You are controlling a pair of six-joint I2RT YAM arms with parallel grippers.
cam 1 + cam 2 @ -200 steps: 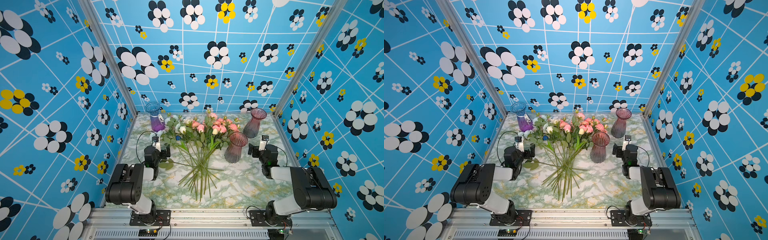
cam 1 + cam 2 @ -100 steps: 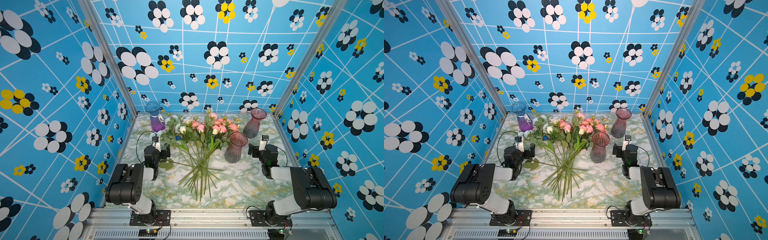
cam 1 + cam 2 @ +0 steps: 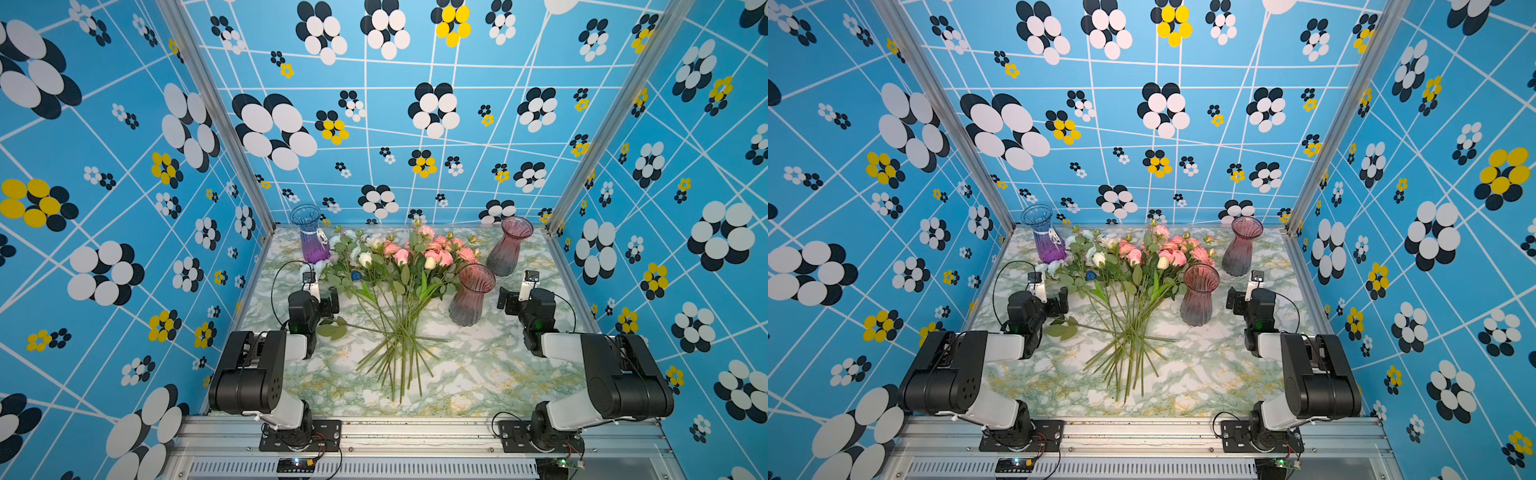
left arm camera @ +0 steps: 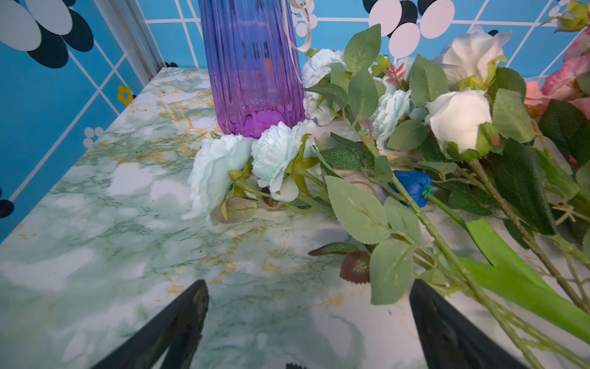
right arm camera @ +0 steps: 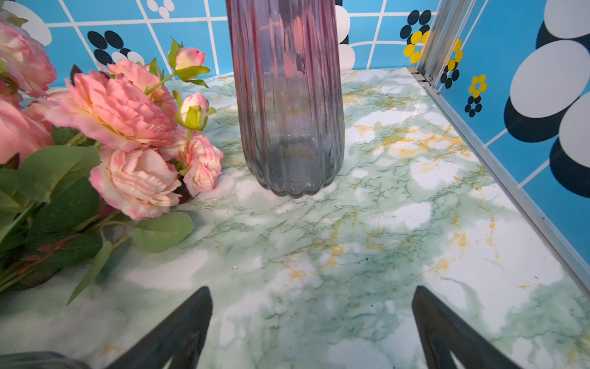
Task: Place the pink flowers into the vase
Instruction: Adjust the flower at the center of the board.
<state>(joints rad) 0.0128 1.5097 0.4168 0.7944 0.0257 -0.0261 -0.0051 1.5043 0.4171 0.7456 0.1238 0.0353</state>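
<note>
A: Locate the pink flowers (image 3: pixel 1177 249).
B: On the table (image 3: pixel 1225 374). Blooms toward the far edge, stems crossing mid-table, white flowers (image 3: pixel 1100 258) alongside.
A: Vases?
B: Blue-purple vase (image 3: pixel 1045 239) at the far left corner. Rear pink vase (image 3: pixel 1241 245) near the far right corner. Front pink vase (image 3: pixel 1199 297) just beside the blooms.
A: Grippers?
B: Left gripper (image 3: pixel 1059 303) near the left edge, right gripper (image 3: pixel 1233 300) near the right edge.

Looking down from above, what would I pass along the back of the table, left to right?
Blue-purple vase, white flowers, pink flowers, far pink vase. The nearer pink vase stands further forward, so it is left out.
</note>
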